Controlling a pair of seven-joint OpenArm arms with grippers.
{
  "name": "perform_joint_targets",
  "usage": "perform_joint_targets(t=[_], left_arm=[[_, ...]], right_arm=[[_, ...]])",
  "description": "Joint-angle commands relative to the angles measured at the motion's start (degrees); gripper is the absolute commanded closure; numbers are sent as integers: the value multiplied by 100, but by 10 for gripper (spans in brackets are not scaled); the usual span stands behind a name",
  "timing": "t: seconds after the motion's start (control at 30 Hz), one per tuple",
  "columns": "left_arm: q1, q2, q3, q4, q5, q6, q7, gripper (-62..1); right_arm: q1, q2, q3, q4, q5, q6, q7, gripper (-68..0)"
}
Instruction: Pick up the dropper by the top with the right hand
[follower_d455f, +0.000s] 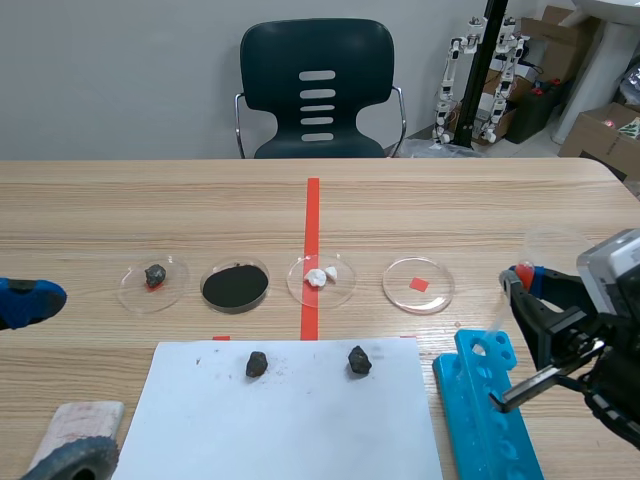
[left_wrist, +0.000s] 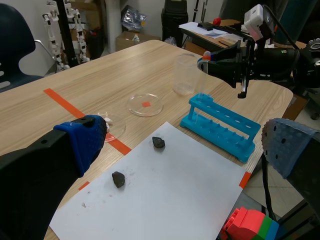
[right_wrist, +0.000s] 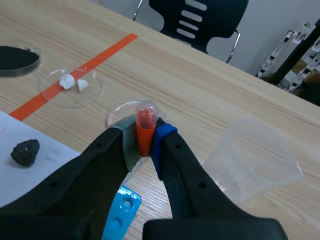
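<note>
Where the wooden table (follower_d455f: 480, 200) meets the robot's side, a white paper sheet (follower_d455f: 300, 420) lies flat, with a blue test-tube rack (follower_d455f: 490, 410) just beside it on the right. A clear plastic beaker (right_wrist: 255, 155) stands upright beyond the rack. Four petri dishes sit in a row beyond the sheet: one with a dark stone (follower_d455f: 153, 282), one with black powder (follower_d455f: 235, 285), one with white pieces (follower_d455f: 321, 278) and one holding only a small red square (follower_d455f: 418, 284). The left gripper (left_wrist: 185, 135) hangs low at the left side, fingers wide apart, gripping nothing. The right gripper (right_wrist: 145, 137) is raised over the rack's far end, its fingers clamped on the red bulb of the dropper (right_wrist: 145, 120). The dropper's clear stem hangs down toward the rack; whether its tip touches the rack cannot be told. Two small dark rocks (follower_d455f: 257, 364) (follower_d455f: 359, 360) rest apart on the sheet.
</note>
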Motion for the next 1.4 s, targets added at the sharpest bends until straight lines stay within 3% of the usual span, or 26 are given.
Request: perform_joint_targets(t=[0.0, 0.33, 1.07, 1.37], left_arm=[[44, 26, 31, 66, -81, -11, -79, -623], [44, 26, 31, 66, -81, -11, -79, -623], [44, 26, 31, 66, -81, -11, -79, -623], [44, 26, 31, 66, -81, -11, -79, -623]], right_arm=[[39, 17, 4, 70, 63, -46, 136, -2], [-52, 17, 4, 199, 129, -44, 275, -2], [-1217, -13, 4, 2031, 186, -52, 131, -2], [-1814, -13, 11, 3042, 184, -649, -240, -2]])
